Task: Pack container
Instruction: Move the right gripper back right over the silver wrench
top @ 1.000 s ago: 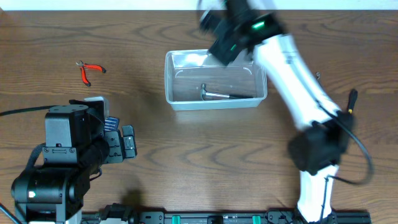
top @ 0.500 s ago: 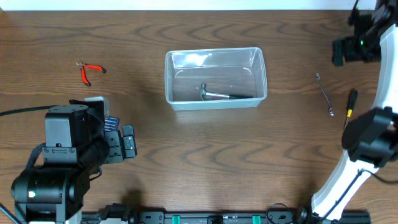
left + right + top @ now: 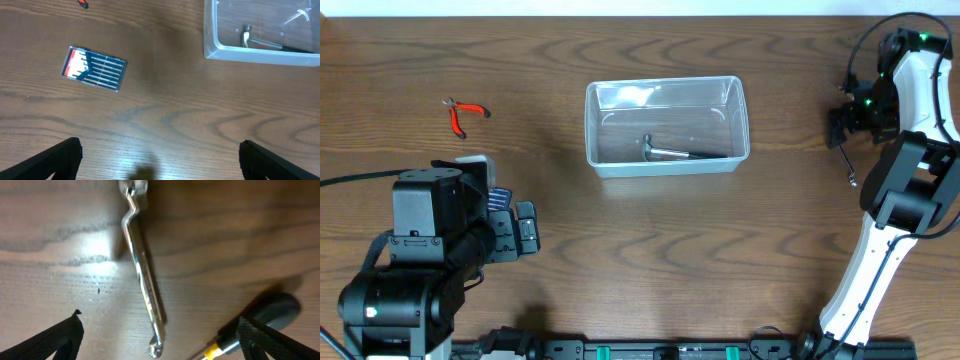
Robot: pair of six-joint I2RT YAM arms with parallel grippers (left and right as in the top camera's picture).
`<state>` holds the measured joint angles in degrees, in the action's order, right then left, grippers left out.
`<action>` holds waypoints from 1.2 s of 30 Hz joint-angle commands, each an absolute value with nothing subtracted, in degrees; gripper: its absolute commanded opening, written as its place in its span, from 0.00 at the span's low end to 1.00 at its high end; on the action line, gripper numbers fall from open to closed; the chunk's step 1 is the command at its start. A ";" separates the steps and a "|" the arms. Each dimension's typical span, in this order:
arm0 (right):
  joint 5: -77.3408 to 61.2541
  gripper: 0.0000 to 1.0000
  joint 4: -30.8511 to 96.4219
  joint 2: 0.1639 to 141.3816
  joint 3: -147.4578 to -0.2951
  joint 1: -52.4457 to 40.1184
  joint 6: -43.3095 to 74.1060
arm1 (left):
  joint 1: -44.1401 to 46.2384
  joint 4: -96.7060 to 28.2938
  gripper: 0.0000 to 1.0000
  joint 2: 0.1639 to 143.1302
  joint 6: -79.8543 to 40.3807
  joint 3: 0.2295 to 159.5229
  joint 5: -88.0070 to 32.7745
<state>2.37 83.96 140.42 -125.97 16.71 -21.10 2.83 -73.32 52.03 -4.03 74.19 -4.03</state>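
The clear plastic container point(image 3: 667, 163) stands at the table's middle back, with a small metal hammer point(image 3: 670, 153) inside; it also shows in the left wrist view point(image 3: 250, 53). My right gripper point(image 3: 844, 126) is open and empty at the far right, just above a slim silver wrench point(image 3: 145, 285) that lies between its fingers point(image 3: 160, 340). A screwdriver with a dark handle point(image 3: 272, 311) lies beside the right finger. My left gripper point(image 3: 160, 160) is open and empty, raised well above the table at the front left point(image 3: 525, 230).
Red-handled pliers point(image 3: 465, 113) lie at the back left. A flat case of bits point(image 3: 94, 69) lies on the wood ahead of my left gripper. The wrench's lower end point(image 3: 851, 172) shows beside the right arm in the overhead view.
The right arm swung from over the container's back edge to the far right and now sits over the wrench. The left arm has not moved.
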 commanded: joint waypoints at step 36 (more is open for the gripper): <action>2.57 0.58 72.79 140.38 -114.96 15.55 -19.29 | 2.63 -73.49 0.98 51.92 -2.37 75.13 -3.14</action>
<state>3.68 73.47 139.65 -115.87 16.21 -19.62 2.83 -73.30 52.01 -2.96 74.19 -4.03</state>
